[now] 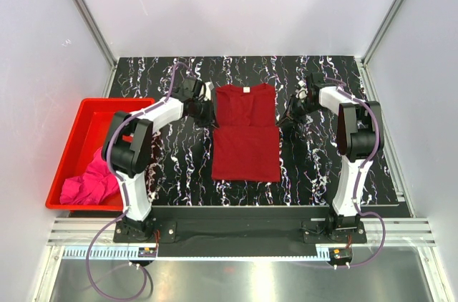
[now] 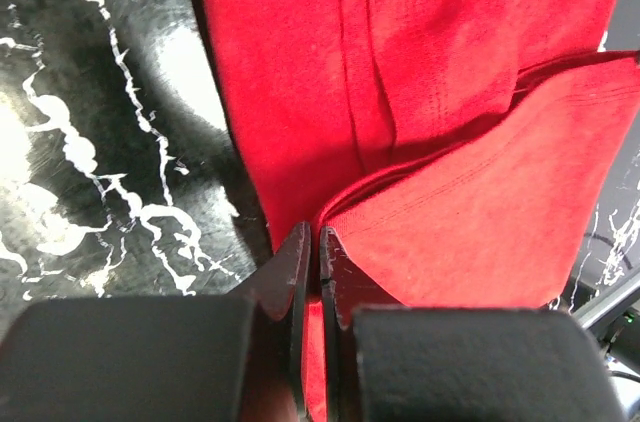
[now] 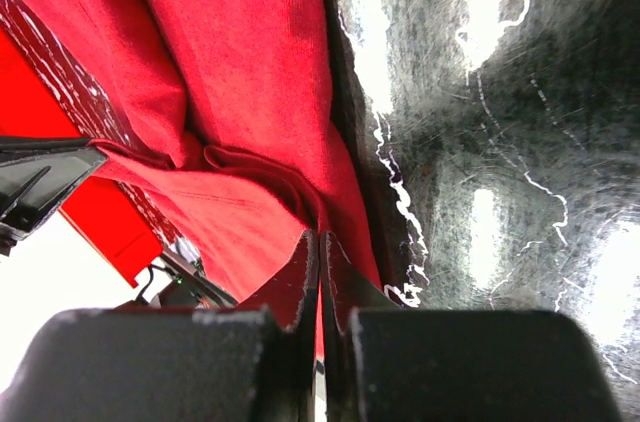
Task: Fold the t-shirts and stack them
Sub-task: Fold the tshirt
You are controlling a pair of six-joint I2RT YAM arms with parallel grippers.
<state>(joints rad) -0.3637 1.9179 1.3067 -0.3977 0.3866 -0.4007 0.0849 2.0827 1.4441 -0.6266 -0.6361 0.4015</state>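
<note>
So left gripper [image 2: 312, 240] and right gripper [image 3: 320, 240] each pinch one side of the red shirt [image 1: 247, 146], probably to fold it evenly.

you have two t-shirts to count: one crimson t-shirt [image 1: 247, 141] and one pink t-shirt [image 1: 89, 186]. the crimson one carries one white neck label [image 1: 245, 90]. you have one red bin [image 1: 68, 144] and one table [image 1: 179, 166], black with white veining. you have two arms, one left arm [image 1: 132, 144] and one right arm [image 1: 358, 137]. that gives you two grippers, one left gripper [image 2: 310, 238] and one right gripper [image 3: 320, 240], each with two fingers.
</note>
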